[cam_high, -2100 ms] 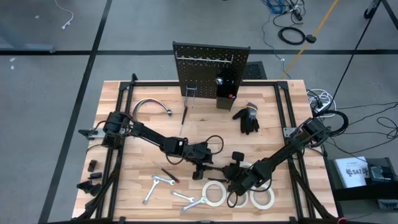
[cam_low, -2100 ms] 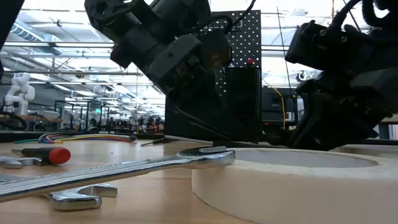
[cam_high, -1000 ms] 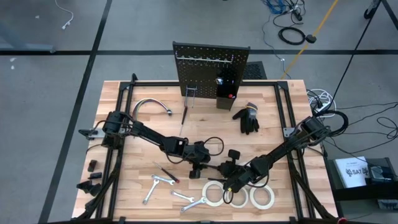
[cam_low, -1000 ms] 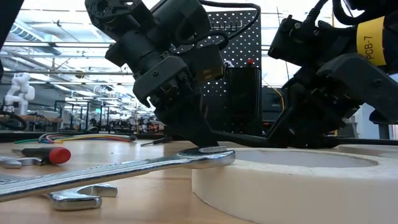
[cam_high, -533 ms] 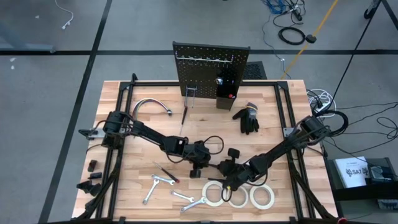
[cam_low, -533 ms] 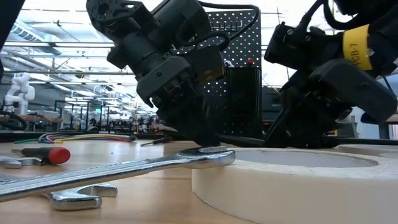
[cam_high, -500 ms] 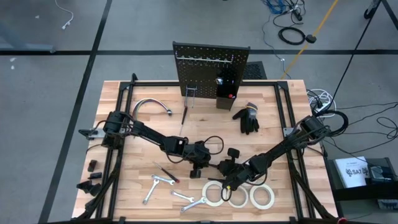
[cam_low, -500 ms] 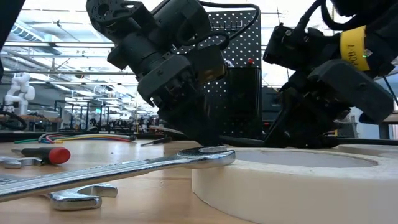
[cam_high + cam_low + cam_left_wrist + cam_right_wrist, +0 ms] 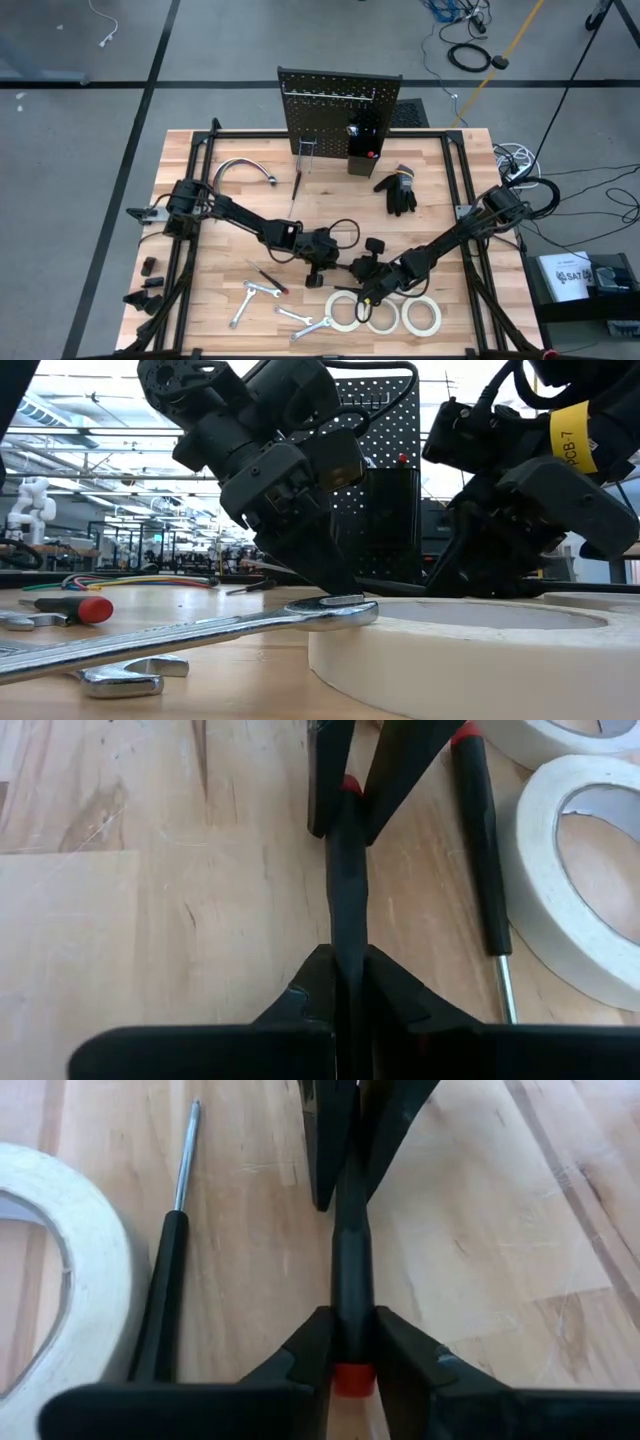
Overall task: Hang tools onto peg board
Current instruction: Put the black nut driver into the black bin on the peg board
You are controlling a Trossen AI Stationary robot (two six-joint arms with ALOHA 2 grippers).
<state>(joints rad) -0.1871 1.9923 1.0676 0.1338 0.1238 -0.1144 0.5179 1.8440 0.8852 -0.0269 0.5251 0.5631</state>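
A black-handled screwdriver (image 9: 348,890) with a red cap spans between my two grippers near the table's middle front. My left gripper (image 9: 345,982) is shut on one end of its handle and my right gripper (image 9: 350,1342) is shut on the red-capped end; they face each other (image 9: 345,277). A second screwdriver (image 9: 485,850) lies flat on the wood beside a white tape roll (image 9: 580,870). The peg board (image 9: 338,105) stands upright at the far edge. My left gripper pinches the handle's end away from the cap (image 9: 347,945) between its two fingers, which lie along the screwdriver. The shaft is hidden under the gripper. My right gripper pinches the handle right at its red cap (image 9: 350,1376) between both fingers, coming from the opposite end, along the screwdriver. The screwdriver lies about level, low over the wood; whether it touches the table I cannot tell.
Three tape rolls (image 9: 382,316) and several silver wrenches (image 9: 250,300) lie near the front edge, one long wrench resting on a roll (image 9: 330,608). A red-capped screwdriver (image 9: 268,277) lies front left. A black glove (image 9: 398,190) and a chrome tube (image 9: 240,168) lie farther back.
My right gripper has shifted a little toward the table's left, closer to my left gripper, with the screwdriver's capped end in its fingers. My left gripper has shut on the other end of the handle.
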